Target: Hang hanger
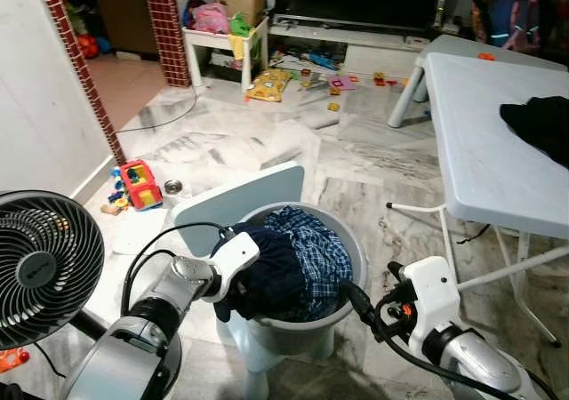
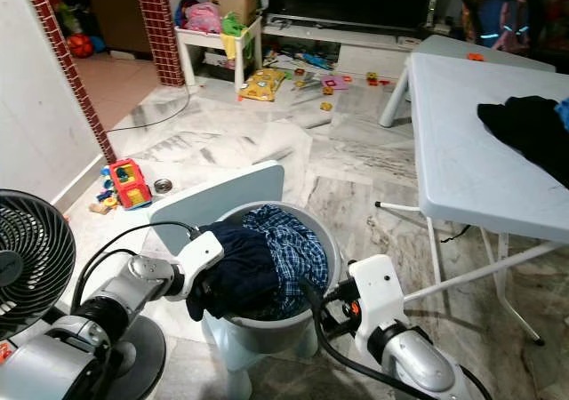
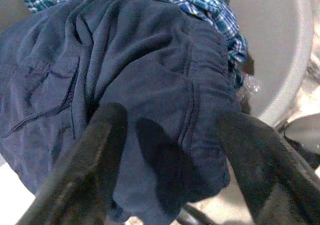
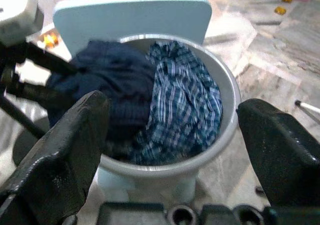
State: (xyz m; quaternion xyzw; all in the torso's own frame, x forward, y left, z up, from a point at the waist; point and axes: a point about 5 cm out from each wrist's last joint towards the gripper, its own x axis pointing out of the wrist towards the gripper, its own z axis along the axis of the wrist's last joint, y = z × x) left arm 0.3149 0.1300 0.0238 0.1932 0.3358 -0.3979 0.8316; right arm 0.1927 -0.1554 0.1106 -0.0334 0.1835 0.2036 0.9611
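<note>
The task is at an early stage: my left hand [image 3: 165, 150], spread, reaches onto the dark shorts [image 1: 267, 276] in the bucket [image 1: 356, 316], my right hand [image 4: 175, 150] hovers spread beside it, and I see no hanger.

The left arm reaches forward, its wrist bent inward; the left gripper [image 3: 170, 150] has its fingers spread apart. The right arm is raised beside it; the right gripper [image 4: 175, 135] is spread wide.
</note>
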